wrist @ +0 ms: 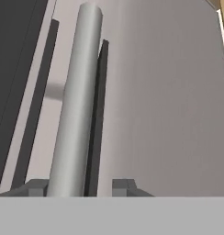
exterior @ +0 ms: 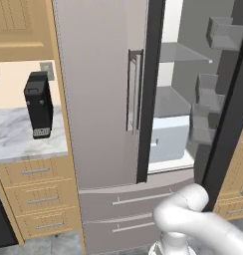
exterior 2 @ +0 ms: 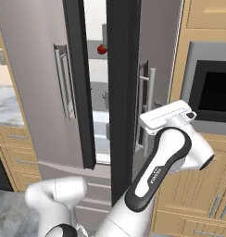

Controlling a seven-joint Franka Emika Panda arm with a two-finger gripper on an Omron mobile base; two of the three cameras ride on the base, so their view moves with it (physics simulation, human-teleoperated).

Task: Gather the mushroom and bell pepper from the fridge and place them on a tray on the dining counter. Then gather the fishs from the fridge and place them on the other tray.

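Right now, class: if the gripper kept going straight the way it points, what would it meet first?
The gripper straddles the bar handle of the fridge door; the bar already sits between its fingers. Going on, it would probably meet the handle at once, then the door panel behind it. Depth is unclear.

- Light wood cabinetry [exterior: 16,30] lines the kitchen wall on the left, with an upper cupboard above and a stack of drawers [exterior: 36,196] with slim metal pulls below.
- A white-grey marbled tabletop [exterior: 19,137] sits over those drawers, against a pale cream wall [exterior: 11,79].
- A small black appliance [exterior: 39,104] stands upright on that tabletop.
- A wall outlet plate [exterior: 46,69] is just above it.
- On the right, a built-in dark oven [exterior 2: 214,95] is set into tan cabinets [exterior 2: 198,194].
- The floor [exterior: 49,246] is grey.
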